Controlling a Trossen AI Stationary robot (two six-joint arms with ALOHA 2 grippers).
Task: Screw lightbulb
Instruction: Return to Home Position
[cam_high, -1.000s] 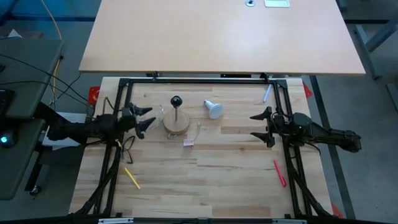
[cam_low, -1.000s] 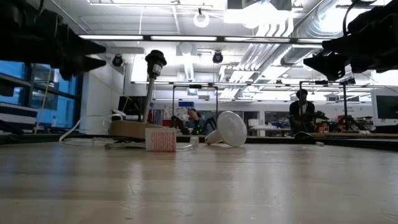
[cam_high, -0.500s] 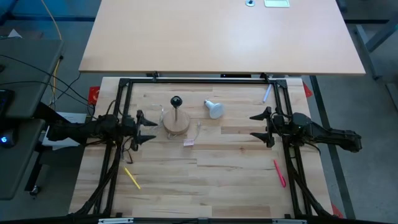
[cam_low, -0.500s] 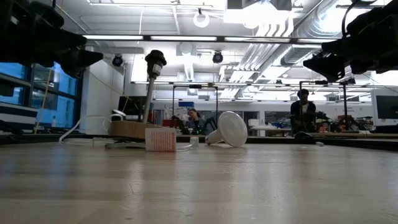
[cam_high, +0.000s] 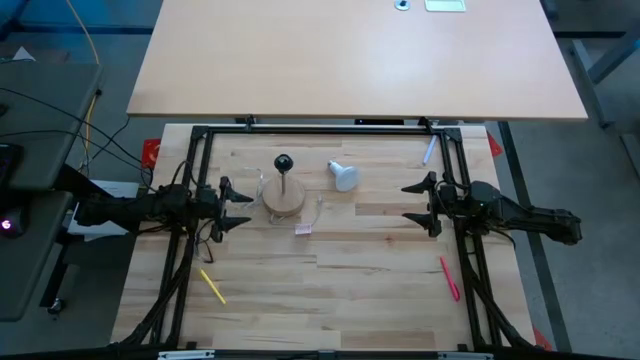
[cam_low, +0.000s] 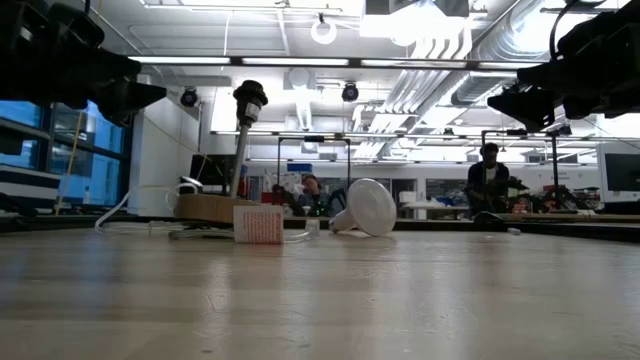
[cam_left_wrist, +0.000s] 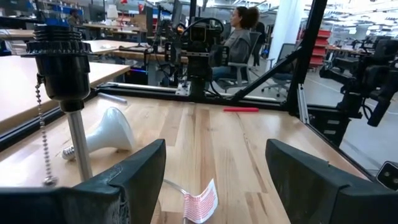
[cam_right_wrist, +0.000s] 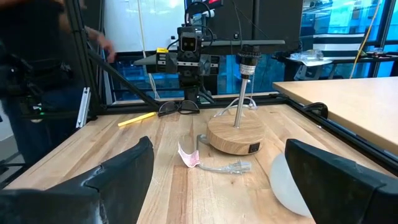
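The white lightbulb (cam_high: 343, 176) lies on its side on the wooden table, its globe on the boards and its screw base pointing to the far left; it also shows in the low view (cam_low: 368, 208) and the left wrist view (cam_left_wrist: 106, 134). Left of it stands a round wooden disc (cam_high: 284, 199) with a thin stem and a black socket (cam_high: 284, 162). My left gripper (cam_high: 238, 206) hangs open just left of the disc, above the table. My right gripper (cam_high: 406, 202) hangs open at the right, well away from the bulb. Both point level, toward each other.
A white paper tag (cam_high: 303, 229) on a clear cord lies near the disc. A yellow marker (cam_high: 211, 285) lies near left, a pink one (cam_high: 449, 277) near right, a white pen (cam_high: 428, 150) far right. Black frame rails (cam_high: 320, 127) border the boards. People sit beyond the table (cam_left_wrist: 239, 37).
My left gripper has swung from slanting toward the disc's far side to pointing straight at the table's right edge, its fingers moving a little toward the table's near side. It stays open. The bulb, the disc and my right arm have kept still.
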